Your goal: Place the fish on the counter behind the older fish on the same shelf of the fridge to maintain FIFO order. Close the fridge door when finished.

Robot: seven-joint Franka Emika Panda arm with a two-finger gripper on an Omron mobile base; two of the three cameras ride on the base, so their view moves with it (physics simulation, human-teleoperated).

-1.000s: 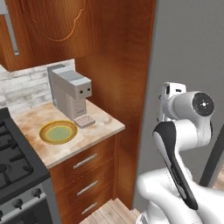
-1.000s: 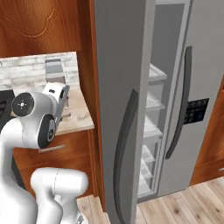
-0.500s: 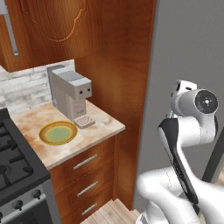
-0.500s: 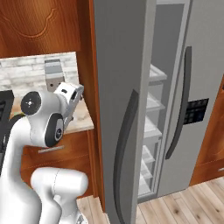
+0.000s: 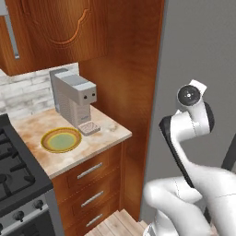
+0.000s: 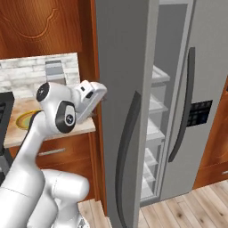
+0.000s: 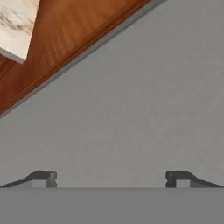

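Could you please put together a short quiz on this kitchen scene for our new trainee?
1. True or false: the fridge door stands partly open.
2. What lies on the counter in front of the grey machine? A) a fish B) a yellow-green plate C) a pan
3. Are the gripper fingers apart or together?

Key
1. True; white shelves show through the gap.
2. B
3. Apart, with nothing between them, facing a grey panel.
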